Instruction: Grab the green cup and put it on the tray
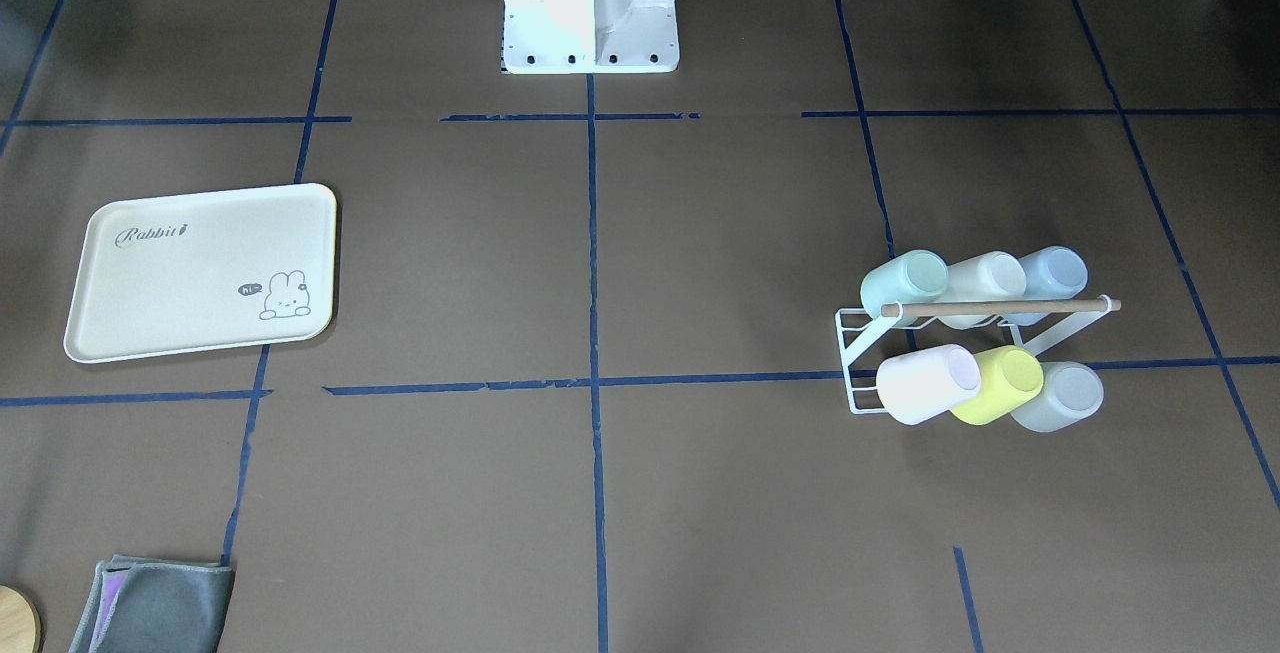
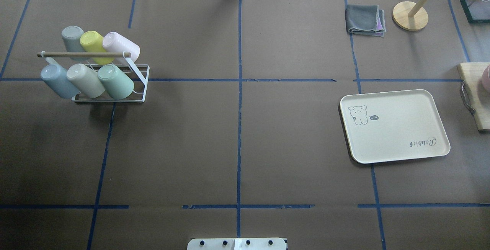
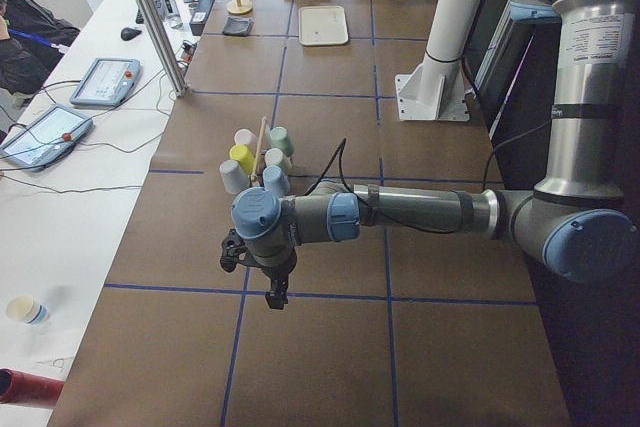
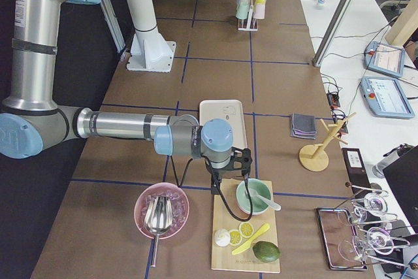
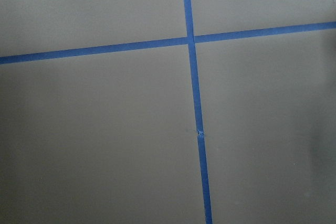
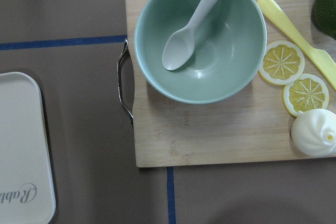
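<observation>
Task not started, cup not yet touched. Nearest the robot, both arms sat out at the table ends. Left gripper (image 3: 275, 292) hung over bare table, and its wrist cam showed only a tape cross (image 5: 190, 39). Right gripper (image 4: 215, 184) hung over the wooden board (image 6: 210, 135) with the bowl (image 6: 231, 51). Each showed in 1 side view only and no fingers showed in the wrist cams, but both claws were spread wide open. Mid-table on the robot's left half, green cup (image 2: 115, 81) sat tilted on the white wire rack (image 2: 143, 89), apparently mouth-down with base up. It was in the nearer row of 3, at the end closest to table centre, just beside the beige cup (image 2: 85, 79), with the blue cup (image 2: 57, 81) past that. Tilt looks like a drain position, so I'd guess it slides off along the slant, not straight up. The wooden rod (image 2: 84, 54) over the rows narrows the approach. Tray (image 2: 394, 125) lay flat on the right half, well apart from the rack, so likely a cross-table carry or handoff. At the far edge, folded cloth (image 2: 363, 20) and wooden stand (image 2: 409, 15) looked out of the path.
</observation>
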